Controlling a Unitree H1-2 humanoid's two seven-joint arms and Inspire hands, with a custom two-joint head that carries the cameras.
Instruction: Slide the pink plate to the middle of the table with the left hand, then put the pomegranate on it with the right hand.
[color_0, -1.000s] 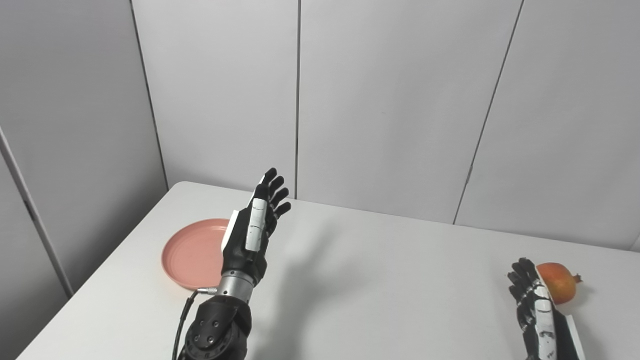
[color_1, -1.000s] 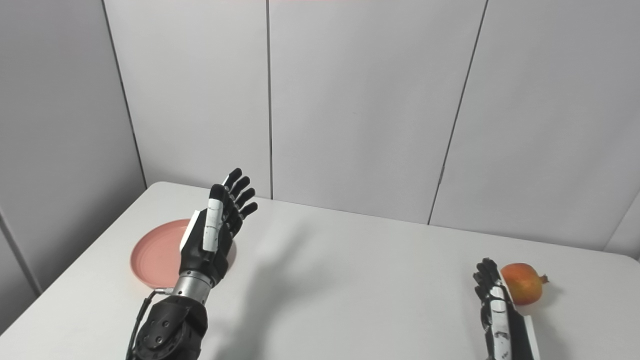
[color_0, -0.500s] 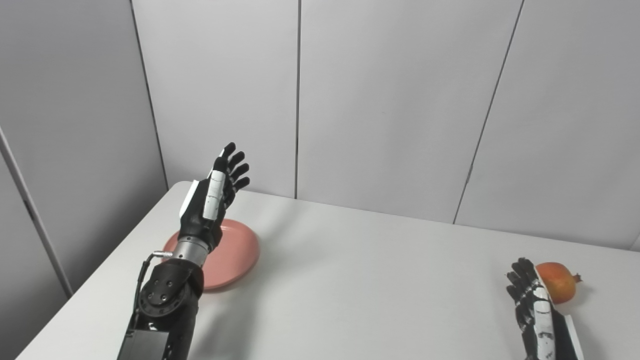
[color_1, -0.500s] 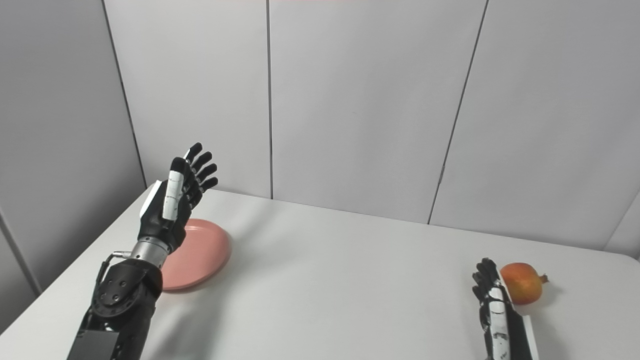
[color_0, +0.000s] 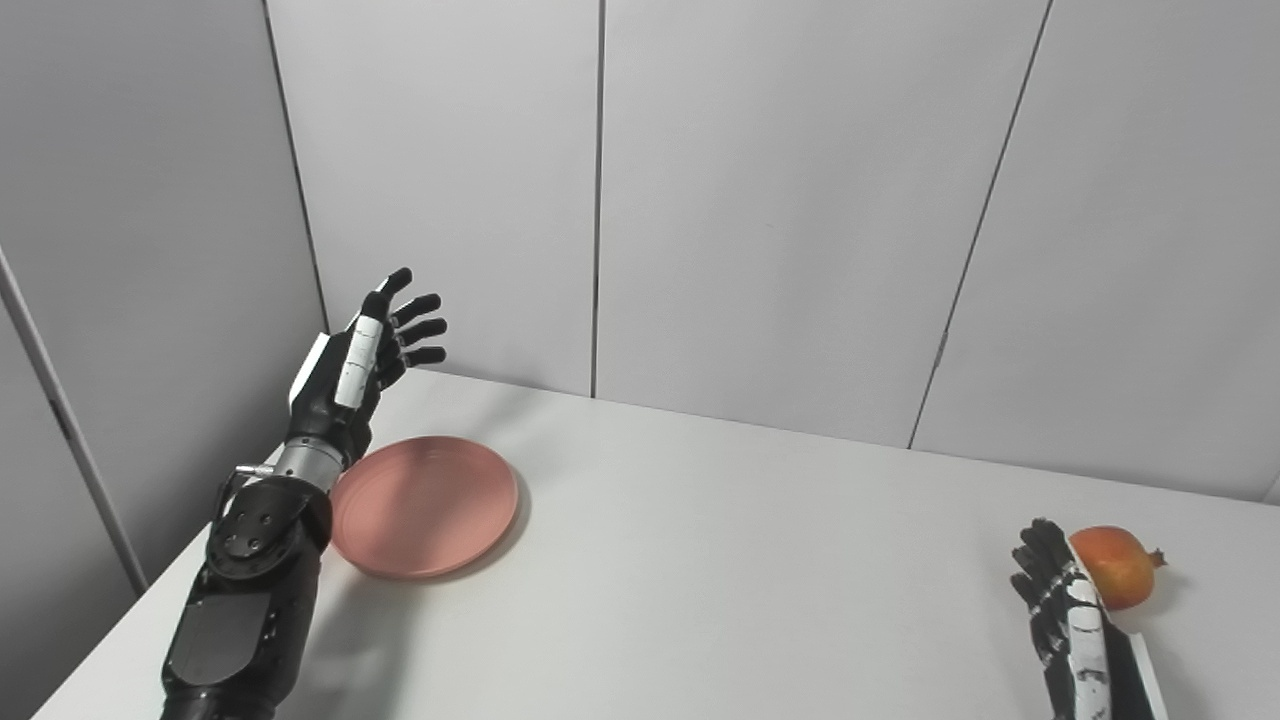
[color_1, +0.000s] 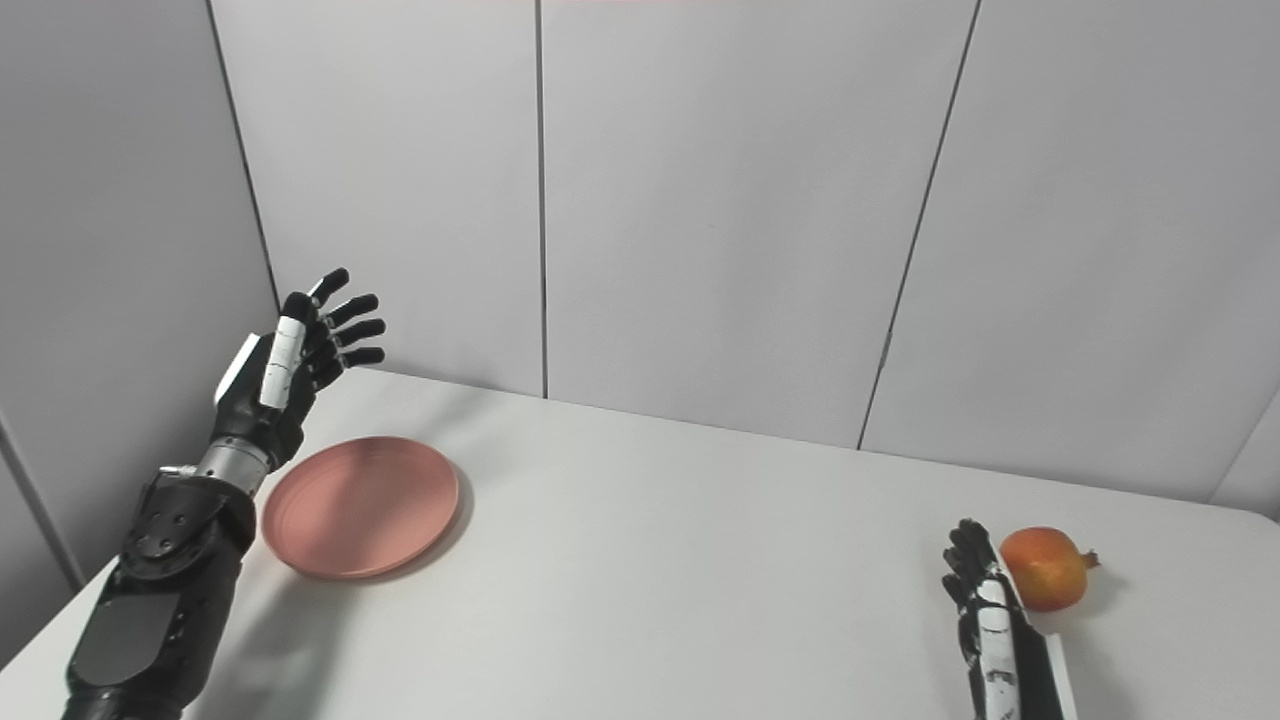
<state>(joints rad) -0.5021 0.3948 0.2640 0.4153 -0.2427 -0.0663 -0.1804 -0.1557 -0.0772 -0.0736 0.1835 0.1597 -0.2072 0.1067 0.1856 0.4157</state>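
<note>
Left hand (color_0: 352, 375) is up in the left-centre of the frame, raised off the table (color_0: 700, 560), fingers (color_0: 420, 328) spread and pointing right, holding nothing. It sits above and just outside the left rim of the pink plate (color_0: 425, 505); no contact with the plate that I can see. The forearm runs down along the table's left edge to the bottom of the frame.

Pink plate lies flat on the table, left-centre of the frame, near the left edge of the tabletop. Nothing on it. It is well left of the table's middle.

Pomegranate (color_0: 1118, 566) sits on the table at lower right, crown pointing right.

Right hand (color_0: 1062, 610) is at the lower right corner, low near the tabletop, just left of the pomegranate. Fingers extended and loosely apart, not wrapped around the fruit. Can't tell whether the fingertips touch it; from here they look right beside it. Lower part of the hand is cut off by the bottom edge.

Grey panel wall (color_0: 780, 200) behind the table.
</note>
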